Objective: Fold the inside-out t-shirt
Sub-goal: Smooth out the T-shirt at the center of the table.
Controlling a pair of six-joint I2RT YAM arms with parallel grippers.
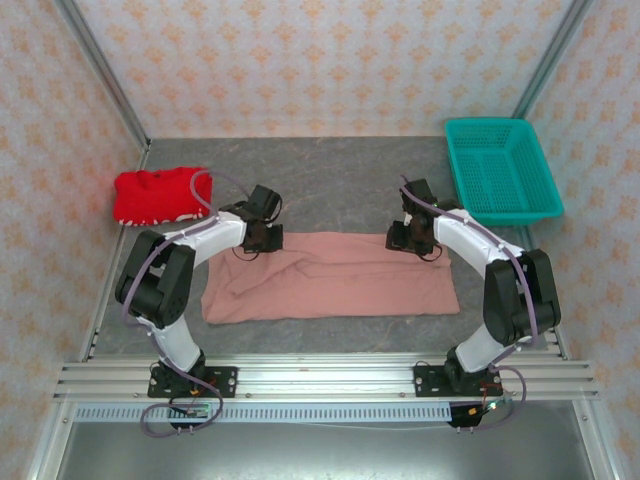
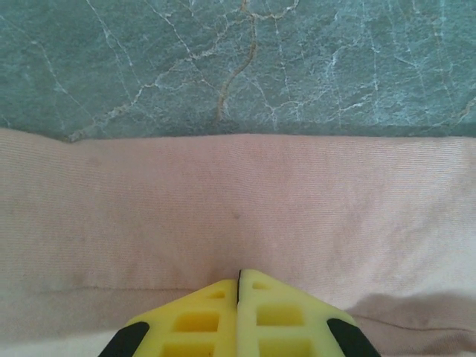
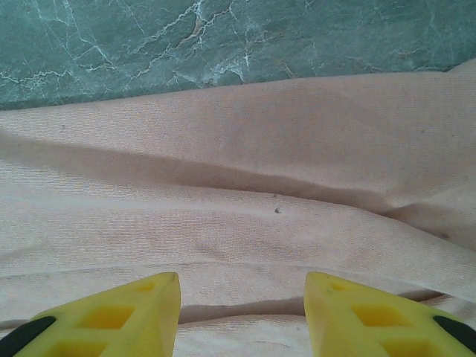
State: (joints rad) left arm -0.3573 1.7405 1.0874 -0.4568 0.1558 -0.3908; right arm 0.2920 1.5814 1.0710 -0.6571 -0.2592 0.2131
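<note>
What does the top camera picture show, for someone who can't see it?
A pink t-shirt lies in a long strip on a grey table, left claw and right claw at its far edge. Red garment far left, teal basket far right.

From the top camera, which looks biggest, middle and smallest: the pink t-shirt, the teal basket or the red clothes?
1. pink t-shirt, clearly the largest
2. teal basket
3. red clothes, somewhat smaller than the basket
</note>
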